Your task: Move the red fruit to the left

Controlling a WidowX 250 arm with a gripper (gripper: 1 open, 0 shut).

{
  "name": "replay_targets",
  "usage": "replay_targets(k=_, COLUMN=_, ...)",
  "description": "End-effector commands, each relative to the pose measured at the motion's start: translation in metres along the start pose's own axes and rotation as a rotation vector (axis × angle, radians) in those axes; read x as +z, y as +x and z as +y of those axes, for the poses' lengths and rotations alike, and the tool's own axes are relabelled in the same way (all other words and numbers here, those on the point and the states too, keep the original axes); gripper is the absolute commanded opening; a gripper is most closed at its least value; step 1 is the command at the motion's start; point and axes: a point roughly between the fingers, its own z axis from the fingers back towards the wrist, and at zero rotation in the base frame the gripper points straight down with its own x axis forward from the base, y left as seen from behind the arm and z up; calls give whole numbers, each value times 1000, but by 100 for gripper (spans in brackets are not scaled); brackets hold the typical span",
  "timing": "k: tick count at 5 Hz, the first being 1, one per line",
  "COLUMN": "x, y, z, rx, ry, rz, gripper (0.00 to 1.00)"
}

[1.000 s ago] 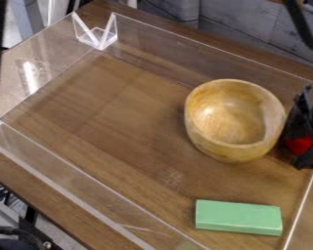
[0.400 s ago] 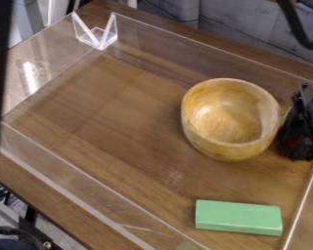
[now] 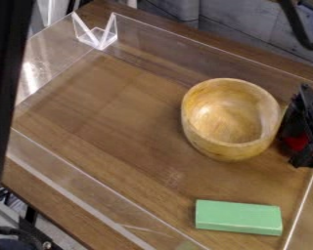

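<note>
The red fruit [image 3: 295, 146] shows only as a small red patch at the right edge of the table, low under my black gripper [image 3: 304, 131]. My gripper points down over it, right beside the outer right wall of the wooden bowl [image 3: 229, 148]. The dark fingers blend together and are cut off by the picture's edge, so I cannot make out how wide the jaws stand or whether they touch the fruit. Most of the fruit is hidden.
A flat green block [image 3: 238, 217] lies near the front edge. Clear plastic walls [image 3: 70, 186] ring the wooden table [image 3: 107, 117], with a white clip [image 3: 94, 31] at the back left corner. A dark bar [image 3: 8, 107] covers the left side of the view.
The bowl has shifted slightly left. My gripper stays at the right edge, and the red patch under it, hidden a moment ago, shows again.
</note>
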Motion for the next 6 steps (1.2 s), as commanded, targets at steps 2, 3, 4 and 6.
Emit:
replay_targets(k=2, x=91, y=-41, z=34, rx=74, ry=141, rz=-204, gripper=0)
replay_targets(k=3, x=110, y=-57, z=47, rx=69, ry=162, rz=-247, gripper=0)
replay_targets(k=4, x=94, y=-52, z=47, rx=13, ry=154, rz=-250, gripper=100)
replay_targets(k=6, x=89, y=-62, z=34, rx=70, ry=154, rz=-245, gripper=0)
